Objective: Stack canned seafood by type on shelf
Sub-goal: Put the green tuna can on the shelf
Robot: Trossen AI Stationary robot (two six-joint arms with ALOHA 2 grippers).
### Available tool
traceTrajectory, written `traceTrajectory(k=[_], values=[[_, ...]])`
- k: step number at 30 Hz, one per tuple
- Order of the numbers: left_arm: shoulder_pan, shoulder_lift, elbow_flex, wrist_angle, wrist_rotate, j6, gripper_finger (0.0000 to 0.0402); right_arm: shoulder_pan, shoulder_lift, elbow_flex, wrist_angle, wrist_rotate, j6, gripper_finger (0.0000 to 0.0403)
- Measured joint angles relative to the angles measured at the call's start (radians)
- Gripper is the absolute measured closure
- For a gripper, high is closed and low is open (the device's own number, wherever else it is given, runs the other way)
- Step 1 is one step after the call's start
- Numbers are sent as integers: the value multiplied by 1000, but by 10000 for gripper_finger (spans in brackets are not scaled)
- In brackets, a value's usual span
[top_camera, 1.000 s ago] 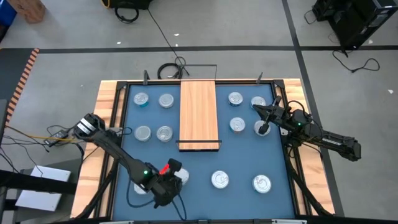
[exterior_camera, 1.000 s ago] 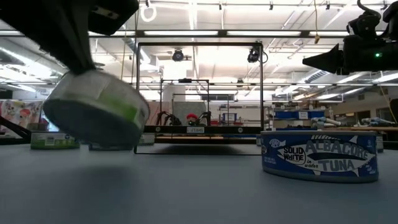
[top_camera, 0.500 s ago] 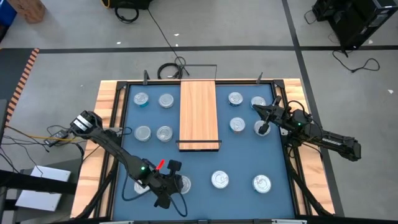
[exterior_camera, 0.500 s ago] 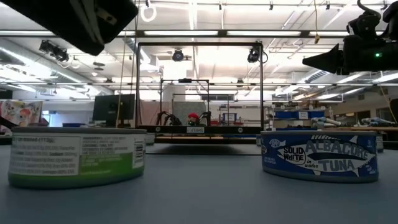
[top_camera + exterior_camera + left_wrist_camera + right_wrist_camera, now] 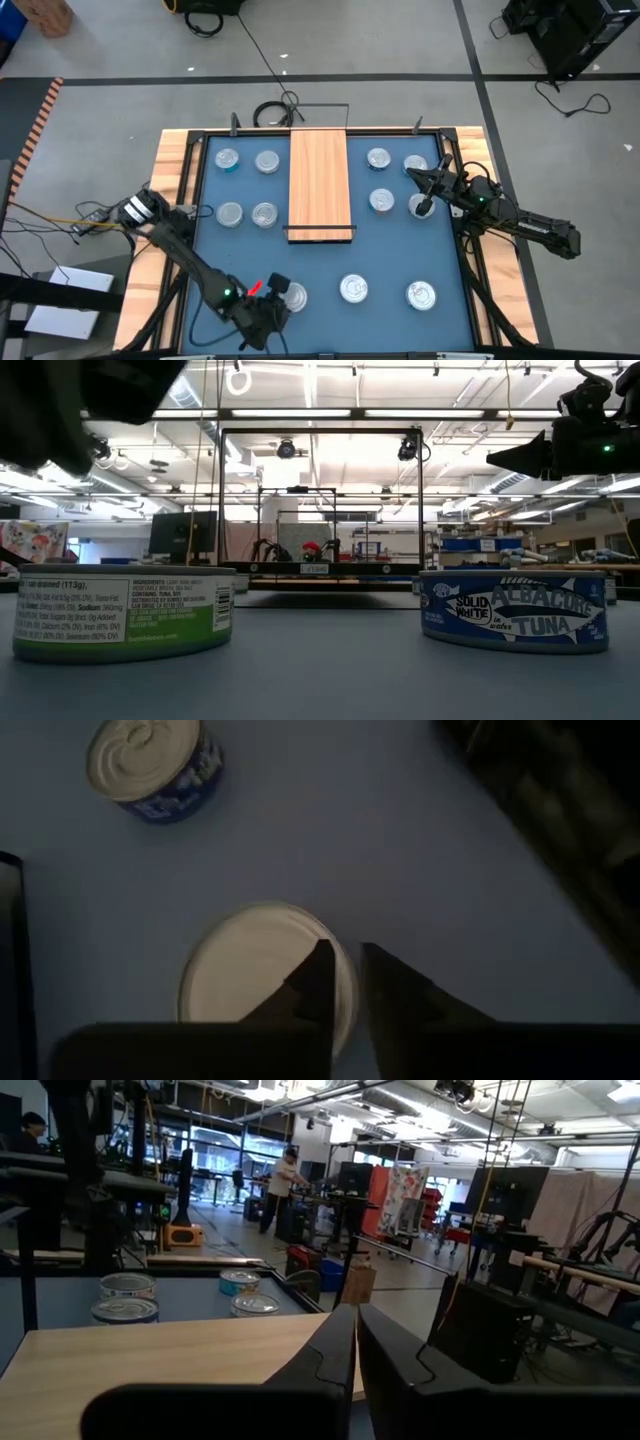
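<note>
Tins spread on the blue surface [image 5: 320,275], the shelf [image 5: 320,184] bare in the middle.

The left tool [image 5: 342,982] hangs above a silver-topped tin [image 5: 262,970] at the near edge, its fingers almost pressed together and holding nothing; a blue-sided tin [image 5: 155,768] stands apart from it. The right tool [image 5: 412,174] hovers over the right side, fingers pressed together, empty. Four tins lie left of the shelf, the others right of it and in front.
</note>
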Motion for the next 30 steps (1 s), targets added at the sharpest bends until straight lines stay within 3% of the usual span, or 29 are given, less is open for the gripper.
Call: traceTrajectory(k=[8,15,20,24,30], values=[[-68,87,8,-12,-103,-1,281,0,0,0,1,0,0,371],[-77,120,8,-51,-218,-1,279,0,0,0,1,0,0,374],[-72,149,9,-46,-239,4,283,0,0,0,0,0,0,376],[-70,163,10,-41,-264,28,305,0,0,0,1,0,0,373],[-60,163,49,-66,-232,20,392,0,0,0,1,0,0,371]])
